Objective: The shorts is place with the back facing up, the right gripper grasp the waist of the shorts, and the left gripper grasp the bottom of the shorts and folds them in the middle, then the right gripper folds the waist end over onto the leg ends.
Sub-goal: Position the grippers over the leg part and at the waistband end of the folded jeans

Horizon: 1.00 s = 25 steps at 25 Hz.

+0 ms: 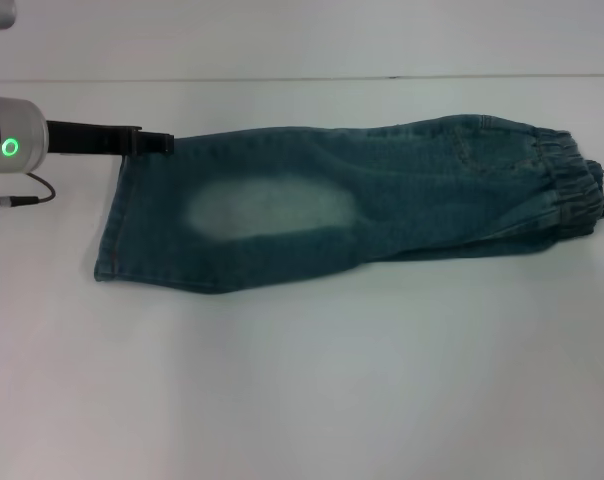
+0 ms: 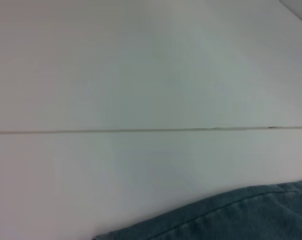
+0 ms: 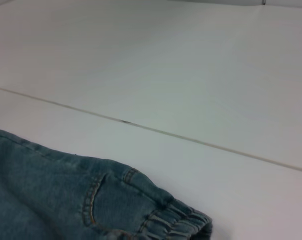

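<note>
The blue denim shorts (image 1: 382, 190) lie flat on the white table, folded lengthwise, with a pale faded patch in the middle. The elastic waist (image 1: 574, 185) is at the right and the leg ends (image 1: 115, 225) are at the left. My left gripper (image 1: 154, 142) reaches in from the left and sits at the far corner of the leg ends, above the cloth edge. The left wrist view shows only an edge of the shorts (image 2: 231, 215). The right wrist view shows the waist (image 3: 177, 223) and a back pocket (image 3: 108, 200) close below. The right gripper itself is out of view.
The white table (image 1: 302, 380) runs all around the shorts. A thin seam line (image 1: 282, 78) crosses it at the back, also visible as the seam (image 2: 141, 131) and the seam (image 3: 191, 137).
</note>
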### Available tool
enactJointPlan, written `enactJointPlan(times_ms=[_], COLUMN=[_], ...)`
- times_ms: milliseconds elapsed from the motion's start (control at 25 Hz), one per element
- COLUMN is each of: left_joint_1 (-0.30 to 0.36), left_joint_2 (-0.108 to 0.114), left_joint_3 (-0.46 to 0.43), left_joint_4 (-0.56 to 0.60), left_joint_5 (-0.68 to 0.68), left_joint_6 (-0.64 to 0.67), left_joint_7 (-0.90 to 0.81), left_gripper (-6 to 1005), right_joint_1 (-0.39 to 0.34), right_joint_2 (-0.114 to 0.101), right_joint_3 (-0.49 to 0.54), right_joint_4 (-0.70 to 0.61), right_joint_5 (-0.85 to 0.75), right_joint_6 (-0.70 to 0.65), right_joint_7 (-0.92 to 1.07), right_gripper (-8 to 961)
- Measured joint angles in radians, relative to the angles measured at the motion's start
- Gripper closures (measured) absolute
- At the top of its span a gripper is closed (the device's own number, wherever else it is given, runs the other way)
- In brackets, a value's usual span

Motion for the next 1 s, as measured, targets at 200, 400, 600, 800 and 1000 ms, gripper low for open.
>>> enactJointPlan(times_ms=[200, 400, 600, 800, 1000], left_joint_1=[0.014, 0.066, 0.098, 0.101, 0.101], left_joint_2=[-0.006, 0.0, 0.004, 0.004, 0.003], left_joint_3=[-0.006, -0.021, -0.04, -0.062, -0.037], left_joint_4=[0.039, 0.039, -0.009, -0.04, -0.044], left_joint_5=[-0.049, -0.293, -0.414, -0.417, -0.412], left_joint_6=[0.047, 0.248, 0.465, 0.657, 0.704], left_joint_7=[0.082, 0.342, 0.547, 0.644, 0.671], left_gripper=[328, 181, 82, 65, 65], right_joint_1=[-0.019, -0.095, -0.218, -0.321, -0.345], right_joint_2=[0.004, 0.027, 0.089, 0.147, 0.16], right_joint_3=[0.015, 0.04, 0.073, 0.12, 0.147], right_joint_4=[-0.028, -0.096, -0.14, -0.115, -0.011], right_joint_5=[0.013, 0.106, 0.26, 0.378, 0.384], right_joint_6=[-0.049, -0.171, -0.221, -0.254, -0.257], right_joint_7=[0.0, -0.038, -0.178, -0.343, -0.463], right_gripper=[323, 123, 50, 42, 52])
